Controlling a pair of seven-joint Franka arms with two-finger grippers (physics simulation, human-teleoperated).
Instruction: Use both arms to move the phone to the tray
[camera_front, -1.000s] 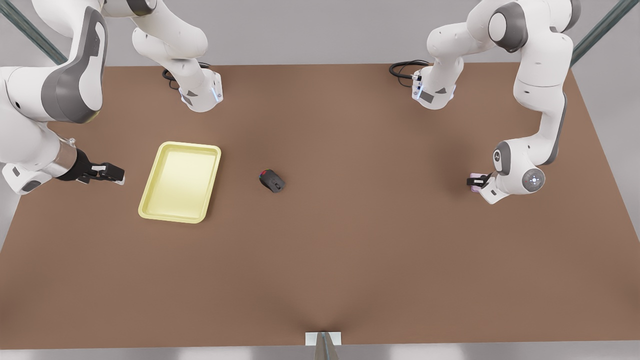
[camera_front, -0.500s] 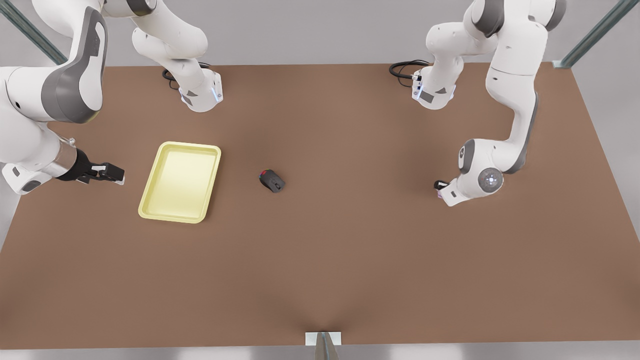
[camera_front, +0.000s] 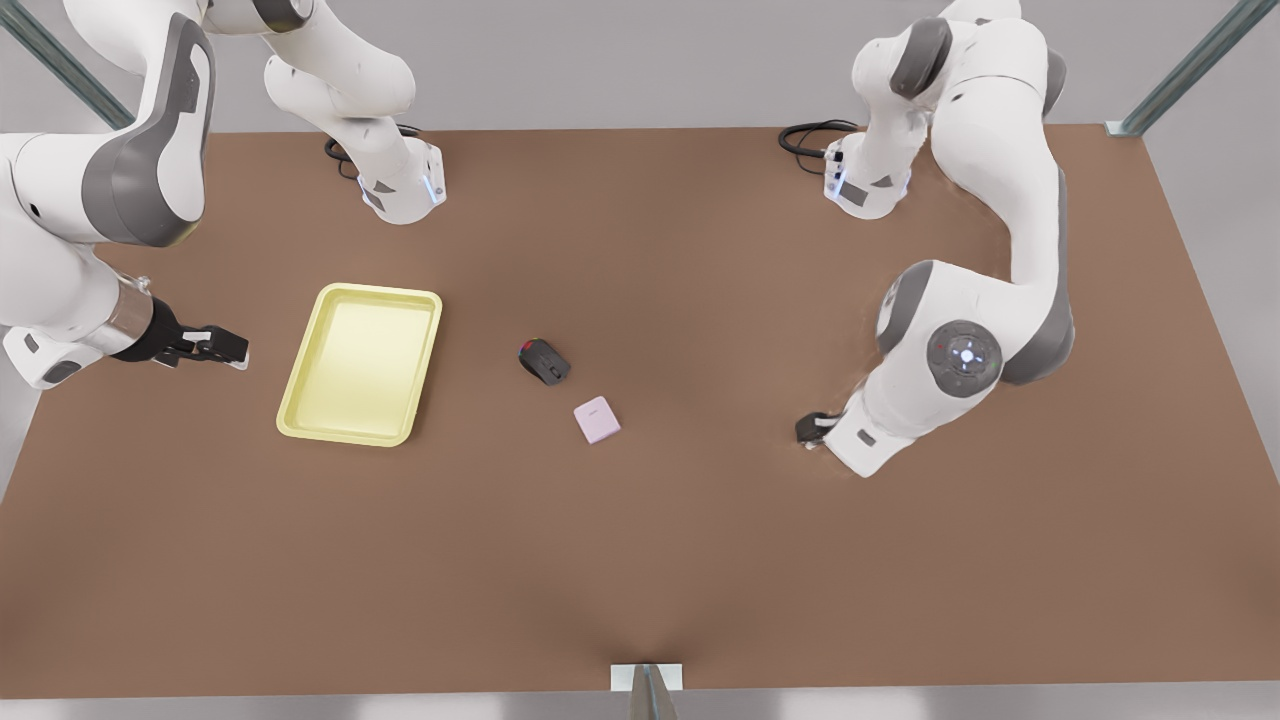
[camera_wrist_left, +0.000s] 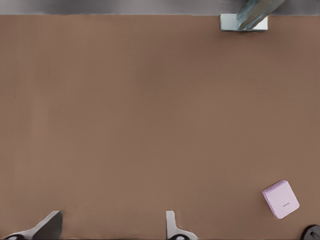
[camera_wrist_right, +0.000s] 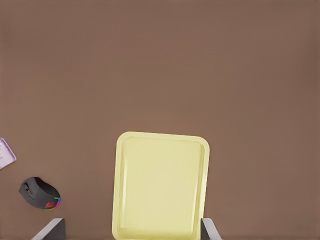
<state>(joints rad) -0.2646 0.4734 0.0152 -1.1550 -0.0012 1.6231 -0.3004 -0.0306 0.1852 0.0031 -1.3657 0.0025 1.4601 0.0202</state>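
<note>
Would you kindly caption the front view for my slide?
Phone lies on the table beside the mouse; left gripper nearby, right gripper by the tray.

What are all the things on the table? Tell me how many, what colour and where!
table: one, brown, under everything.
tray: one, pale yellow, toward the front view's left, nothing in it.
mouse: one, dark grey with red, near the middle.
phone: one, pale pink, flat on the table close to the mouse, not touching it.
right end effector: one, black, open, at the front view's left, pointing at the tray.
left end effector: one, black, open, at the front view's right, high over the table, apart from the phone.
</note>
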